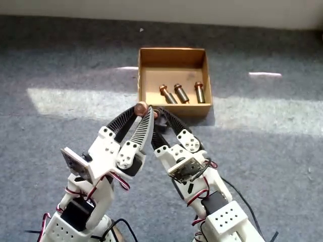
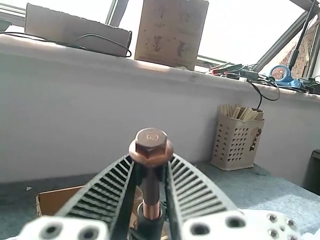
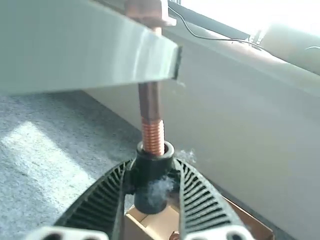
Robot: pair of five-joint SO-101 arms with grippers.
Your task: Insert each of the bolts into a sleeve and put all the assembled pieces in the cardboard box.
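Observation:
A copper bolt [image 2: 150, 145] stands head up with my left gripper [image 2: 150, 162] shut on its shaft. Its threaded end [image 3: 151, 132] sits in the mouth of a black sleeve [image 3: 152, 180], on which my right gripper [image 3: 153, 170] is shut. In the high view the left gripper [image 1: 143, 110] and right gripper [image 1: 158, 115] meet tip to tip just in front of the near wall of the cardboard box [image 1: 171, 50]. The bolt head [image 1: 142, 107] shows at the tips. Three assembled pieces [image 1: 181, 93] lie side by side inside the box.
Grey carpet [image 1: 262, 151] covers the table around the box and arms. Sunlit bands cross it beside the box. Cables [image 1: 242, 201] trail by the arm bases. A pale slotted basket [image 2: 235, 137] stands by the far wall.

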